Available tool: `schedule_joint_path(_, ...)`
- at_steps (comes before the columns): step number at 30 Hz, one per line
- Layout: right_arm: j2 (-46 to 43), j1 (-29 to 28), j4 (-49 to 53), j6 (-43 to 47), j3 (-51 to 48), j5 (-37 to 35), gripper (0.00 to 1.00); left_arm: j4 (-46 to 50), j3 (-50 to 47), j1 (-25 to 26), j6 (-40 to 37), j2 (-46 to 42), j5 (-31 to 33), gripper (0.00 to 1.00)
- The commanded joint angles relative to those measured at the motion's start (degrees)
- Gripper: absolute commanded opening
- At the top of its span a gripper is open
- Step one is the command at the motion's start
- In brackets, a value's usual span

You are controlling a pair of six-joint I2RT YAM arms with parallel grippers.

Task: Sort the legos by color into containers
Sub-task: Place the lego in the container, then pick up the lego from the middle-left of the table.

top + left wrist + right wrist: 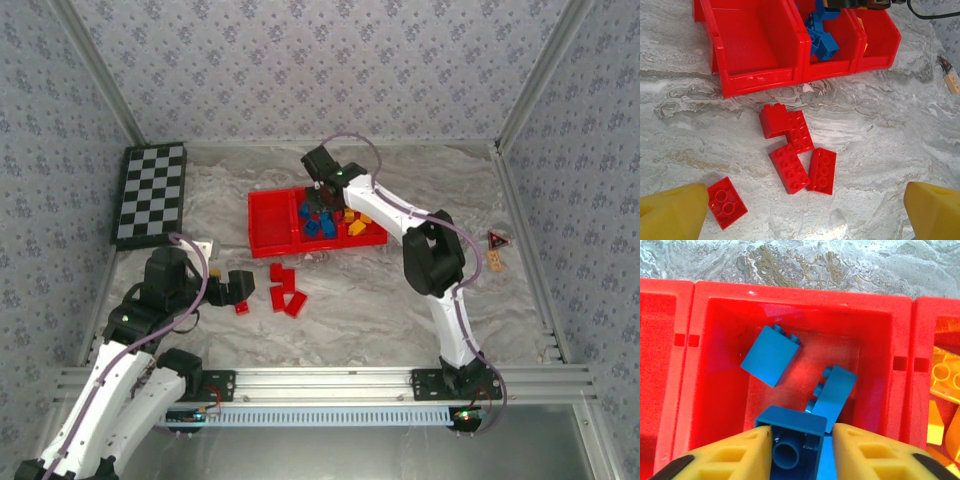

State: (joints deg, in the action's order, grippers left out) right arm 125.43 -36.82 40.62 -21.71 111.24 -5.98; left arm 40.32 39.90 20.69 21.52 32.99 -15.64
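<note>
**Sorting part done: blue and yellow-orange binned, red outstanding**

Right tool [802,440]: opening, letting go of a blue brick [795,432] between its yellow fingers [735,455]. It hangs over the middle compartment [790,310] of the red tray [262,225], with the brick inside the walls but above the floor. At least 3 other blue bricks [770,355] lie loose in that compartment, 1 of them flat-faced and 1 tipped on edge.

Left tool [806,200]: released, jaws spread wide, grasping nothing. It hovers well above the tabletop [380,300], near the tray's front wall.

Red bricks [789,167]: 5 counted on the tabletop, none in the tray. 4 sit in a tight cluster, touching or just beside each other, in front of the tray. The 5th [727,202] lies apart, just beside the left tool's left-hand finger.

Left compartment [750,45]: no brick seen in it (its far corners are partly hidden by the walls).

Right compartment [940,310]: holds yellow-orange bricks [942,385]; the count cannot be told from these views.

Assessment: blue appears to be finishing with the brick now leaving the right tool. No blue or yellow-orange brick is seen loose on the tabletop. The remaining work is judged to be the 5 red bricks, which would go to the left compartment. Overall, roughly 2 of 3 colours are dealt with.

Other items: a checkerboard [150,195] lies at the far left, well apart from the work.
</note>
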Motion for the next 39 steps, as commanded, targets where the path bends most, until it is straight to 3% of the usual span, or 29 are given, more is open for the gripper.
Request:
schedule_joint_path(1,1.49,0.47,0.61,2.11,3.29,1.23,0.42,-0.39,-0.16,0.14,-0.6,-0.97,0.36,1.0)
schedule_joint_path(5,1.91,0.78,0.43,2.8,4.07,1.3,0.5,-0.26,-0.17,0.14,-0.6,-0.76,0.55,1.0)
schedule_joint_path(8,0.67,0.94,-0.66,1.97,2.87,-0.51,0.71,0.62,0.51,0.14,-0.76,0.1,0.6,1.0)
schedule_joint_path(14,-7.1,0.81,-5.82,1.44,-5.19,-2.7,1.0,2.33,1.72,0.19,-1.04,1.59,1.72,1.0)
schedule_joint_path(19,-19.57,1.05,-10.99,1.93,-17.34,-4.39,1.0,4.67,3.74,0.9,1.92,5.19,3.25,1.0)
schedule_joint_path(24,-34.81,1.82,-13.06,4.12,-31.26,-9.66,1.0,4.03,2.21,5.05,12.79,9.07,3.65,1.0)
schedule_joint_path(30,-57.0,6.03,-22.01,13.62,-51.62,-14.18,1.0,7.58,-4.98,12.57,29.45,10.68,21.84,1.0)
schedule_joint_path(33,-65.97,13.76,-24.7,7.46,-60.24,-12.31,1.0,7.98,-7.65,12.7,33.61,10.32,25.02,1.0)
schedule_joint_path(35,-71.32,18.46,-26.74,4.11,-63.99,-4.38,1.0,9.19,-7.75,12.66,34.27,11.3,27.38,1.0)
schedule_joint_path(39,-74.27,20.72,-25.89,4.47,-64.59,1.17,1.0,7.66,-7.18,12.7,32.1,14.73,26.46,1.0)
